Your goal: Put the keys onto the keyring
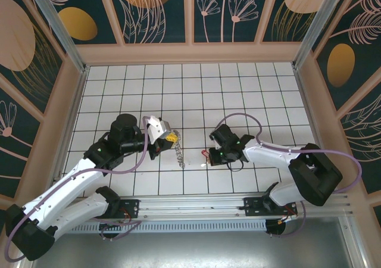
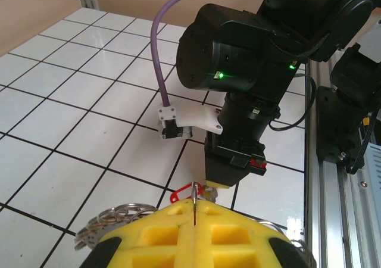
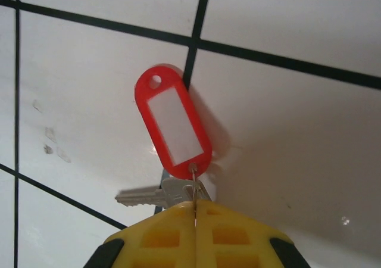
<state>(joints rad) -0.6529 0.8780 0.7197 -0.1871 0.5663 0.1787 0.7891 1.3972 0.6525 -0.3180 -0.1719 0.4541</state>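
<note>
Yellow recessed pads (image 3: 161, 238) of the right claw (image 3: 195, 207), nearest the lens, are pressed together on the thin wire loop of the keys (image 3: 172, 125): an oval red plastic tag with white label insert, plus a flat silver toothed blade, both just beyond the claw, over the glossy white, black-gridded table (image 3: 286, 131). Left claw (image 2: 194, 211), jaws likewise closed, pinches a thin metal edge of the keyring (image 2: 104, 223), whose grey looped rim spreads below-left of that claw. Right claw tip stands just ahead.

- Robot lab cell: white desk with black grid lines (image 1: 238, 89), boxed by dark leaf-painted wall panels (image 1: 232, 12).
- Silver aluminium mounting rail (image 1: 190, 203) along near edge.
</note>
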